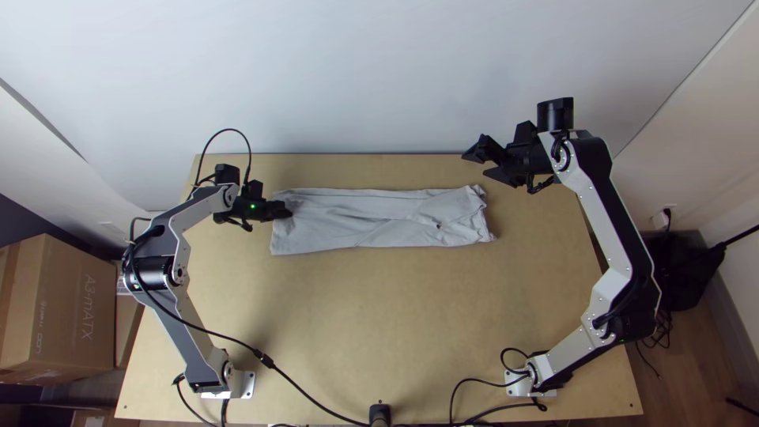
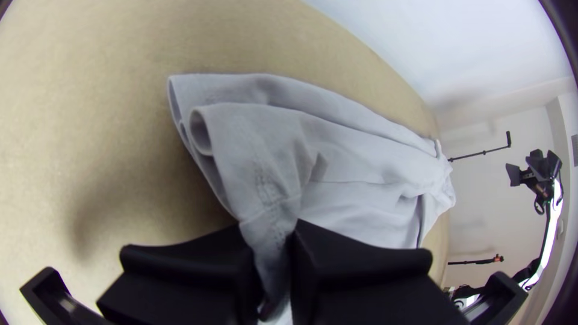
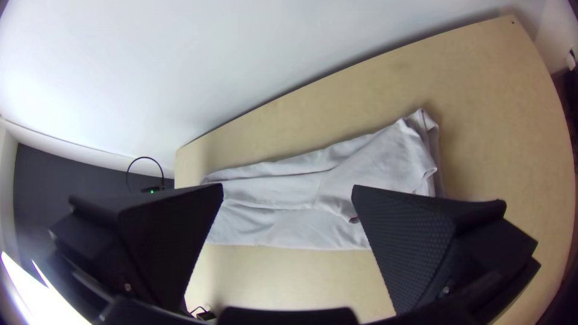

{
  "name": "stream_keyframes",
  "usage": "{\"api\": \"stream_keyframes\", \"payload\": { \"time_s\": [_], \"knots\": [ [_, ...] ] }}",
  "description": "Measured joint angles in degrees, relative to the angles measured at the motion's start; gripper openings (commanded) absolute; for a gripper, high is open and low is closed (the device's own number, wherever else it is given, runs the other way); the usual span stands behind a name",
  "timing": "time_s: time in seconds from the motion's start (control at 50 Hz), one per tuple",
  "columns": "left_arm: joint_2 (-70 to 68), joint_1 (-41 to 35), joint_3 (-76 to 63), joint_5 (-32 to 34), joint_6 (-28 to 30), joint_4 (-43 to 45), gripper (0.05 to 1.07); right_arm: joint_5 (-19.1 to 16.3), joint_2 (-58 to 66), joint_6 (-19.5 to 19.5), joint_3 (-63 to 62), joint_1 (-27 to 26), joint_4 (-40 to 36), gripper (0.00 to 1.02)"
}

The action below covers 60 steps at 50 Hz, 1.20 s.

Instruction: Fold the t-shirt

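T-shirt [image 1: 348, 225] | one end pinched in left hand [image 1: 285, 210] | right hand [image 1: 476, 164] spread, apart, near other end

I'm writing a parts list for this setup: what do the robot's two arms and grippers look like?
Both arms have silver-grey links with black joints and dark cables. The left gripper and right gripper each have two wide, flat black fingers; the right's inner pads are textured.
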Motion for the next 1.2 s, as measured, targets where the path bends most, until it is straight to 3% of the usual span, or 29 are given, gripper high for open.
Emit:
{"api": "stream_keyframes", "payload": {
  "time_s": [0.16,0.38,0.72,0.96,1.2],
  "knots": [
    [-1.4,4.3,-1.5,-0.4,2.1,-1.3,0.08,0.0,-1.0,-0.2,-1.4,0.0,0.0,0.98],
    [-2.7,18.5,-1.1,-3.4,10.9,-6.4,0.08,0.1,-1.5,-1.1,-3.3,0.0,0.0,0.98],
    [-3.5,32.9,3.6,-16.7,25.4,-11.4,0.08,0.2,-1.9,-2.0,-4.3,0.0,0.0,0.98],
    [-5.0,33.5,9.9,-27.2,29.2,-18.5,0.08,0.2,-2.1,-2.2,-5.7,0.0,0.1,0.98],
    [-13.5,24.8,12.4,-38.9,29.5,-19.2,0.08,0.2,-4.9,-3.3,-7.8,-0.4,0.1,0.98]
  ]
}}
